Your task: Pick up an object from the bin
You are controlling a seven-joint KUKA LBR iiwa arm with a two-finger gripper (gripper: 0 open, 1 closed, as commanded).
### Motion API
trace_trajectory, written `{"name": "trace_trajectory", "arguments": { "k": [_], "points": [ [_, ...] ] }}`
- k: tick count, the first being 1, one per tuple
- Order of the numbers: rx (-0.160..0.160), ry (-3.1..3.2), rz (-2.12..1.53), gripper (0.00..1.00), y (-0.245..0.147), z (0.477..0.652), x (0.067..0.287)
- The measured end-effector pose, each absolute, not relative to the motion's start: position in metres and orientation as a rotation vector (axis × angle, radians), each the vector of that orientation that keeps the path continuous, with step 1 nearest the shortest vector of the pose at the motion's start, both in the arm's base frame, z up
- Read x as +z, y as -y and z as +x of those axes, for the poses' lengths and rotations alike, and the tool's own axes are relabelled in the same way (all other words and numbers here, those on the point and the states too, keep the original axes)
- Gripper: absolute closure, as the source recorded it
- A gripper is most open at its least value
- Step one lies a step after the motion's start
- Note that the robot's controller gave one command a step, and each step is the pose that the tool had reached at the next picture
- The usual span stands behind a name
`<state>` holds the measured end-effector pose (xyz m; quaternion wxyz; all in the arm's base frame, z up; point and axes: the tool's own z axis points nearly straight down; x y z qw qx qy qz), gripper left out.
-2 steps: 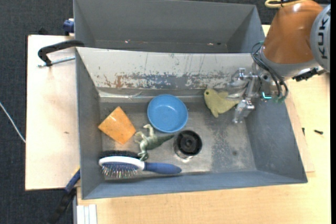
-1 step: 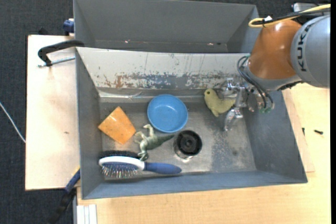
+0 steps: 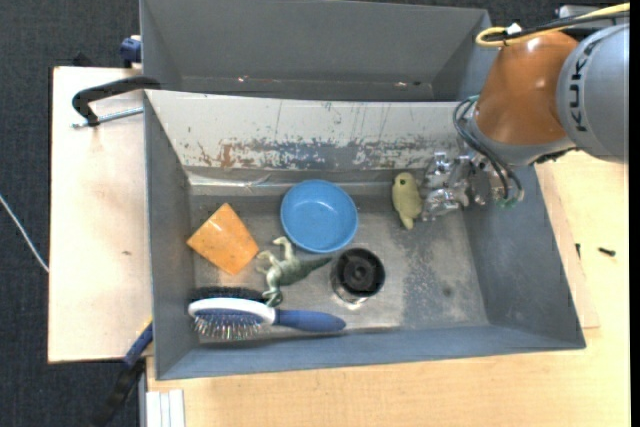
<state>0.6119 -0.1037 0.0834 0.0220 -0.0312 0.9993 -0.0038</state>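
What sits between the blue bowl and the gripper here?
In the camera view, a small yellow-green lump lies close beside the gripper; between it and the blue bowl the bin floor is bare.

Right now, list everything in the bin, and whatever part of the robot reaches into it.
bin: one, grey metal, middle of the view
bowl: one, blue, centre of the floor, open side up
cup-like thing: one, orange, left of the bowl
toy dinosaur: one, green, just in front of the bowl
round thing: one, black, right of the dinosaur
hairbrush: one, pale head, blue handle, along the front wall
small lump: one, pale yellow-green, right of the bowl, close beside the arm's end
arm: one, grey with an orange cover, reaching in from the right
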Motion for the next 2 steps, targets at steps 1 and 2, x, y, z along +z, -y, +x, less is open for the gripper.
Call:
{"name": "trace_trajectory", "arguments": {
  "k": [1,2],
  "points": [
    [0.004,-3.13,0.011,1.0,0.049,0.593,0.129],
    [-0.001,-3.112,-0.295,1.0,0.033,0.595,0.243]
  ]
}}
